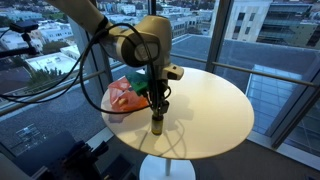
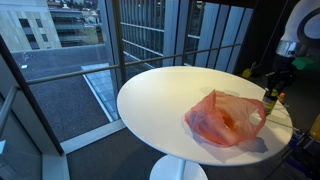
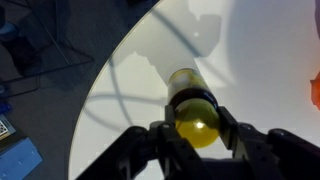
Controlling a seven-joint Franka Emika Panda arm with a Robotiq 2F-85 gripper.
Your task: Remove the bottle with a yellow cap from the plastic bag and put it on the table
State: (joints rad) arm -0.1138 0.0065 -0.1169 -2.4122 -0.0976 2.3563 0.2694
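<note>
The bottle with a yellow cap point(image 3: 193, 112) stands upright on the round white table point(image 1: 215, 105), seen from above in the wrist view. It also shows in both exterior views point(image 1: 157, 121) point(image 2: 270, 99). My gripper point(image 3: 194, 128) has its fingers on both sides of the bottle's top and is shut on it point(image 1: 158, 100). The orange-red plastic bag point(image 1: 124, 95) lies on the table beside the bottle, and it shows crumpled and translucent in an exterior view point(image 2: 226, 118).
The table's edge point(image 1: 135, 140) is close to the bottle. Large windows point(image 2: 150, 35) and a railing surround the table. Black cables point(image 1: 60, 85) hang from the arm beside the table. A blue object point(image 3: 18, 162) lies on the floor below.
</note>
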